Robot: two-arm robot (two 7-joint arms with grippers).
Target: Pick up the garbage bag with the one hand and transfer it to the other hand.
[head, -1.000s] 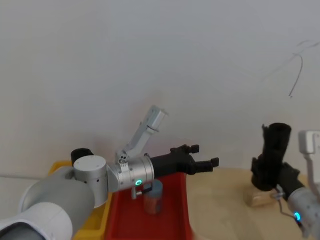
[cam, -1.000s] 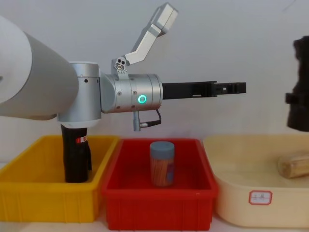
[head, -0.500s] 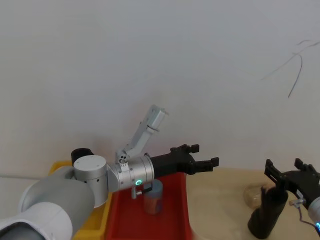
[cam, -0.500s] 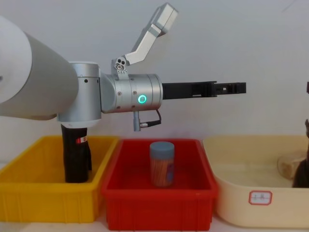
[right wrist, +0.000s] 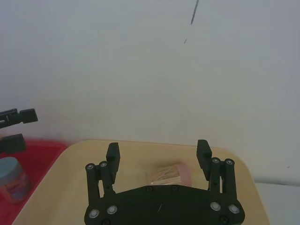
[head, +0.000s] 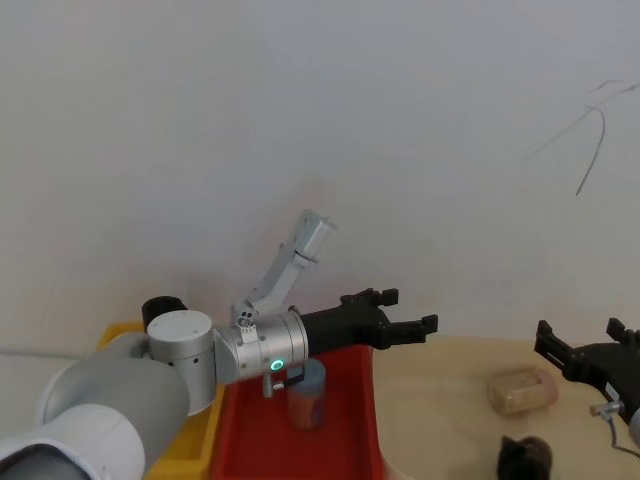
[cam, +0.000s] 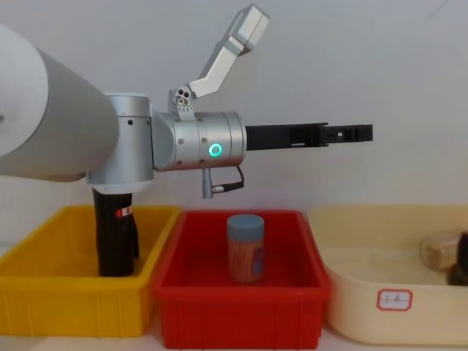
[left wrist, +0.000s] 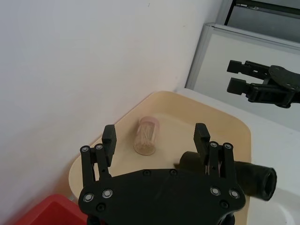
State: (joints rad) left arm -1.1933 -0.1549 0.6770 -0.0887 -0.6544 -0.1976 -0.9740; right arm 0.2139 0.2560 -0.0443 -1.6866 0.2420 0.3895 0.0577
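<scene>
Right pincer [head: 588, 357] spread, empty, hovering above beige tray [head: 440, 420]. Garbage bag [left wrist: 243, 173] lying on its side in tray, below pincer, near toothpick jar [head: 520, 391]. Left pincer [head: 405, 325] spread, empty, over red bin [cam: 238, 311] beside tray.

A small white sticker [cam: 395, 298] sits on the beige tray [cam: 351, 307] front wall. Its red-framed marks are too small to read. No other text is legible.

The left gripper [head: 405, 318] sticks straight out from its fat grey arm, level, with a green light glowing. Its fingers are spread apart. The right gripper [head: 590, 345] is low at the right, fingers apart too.
</scene>
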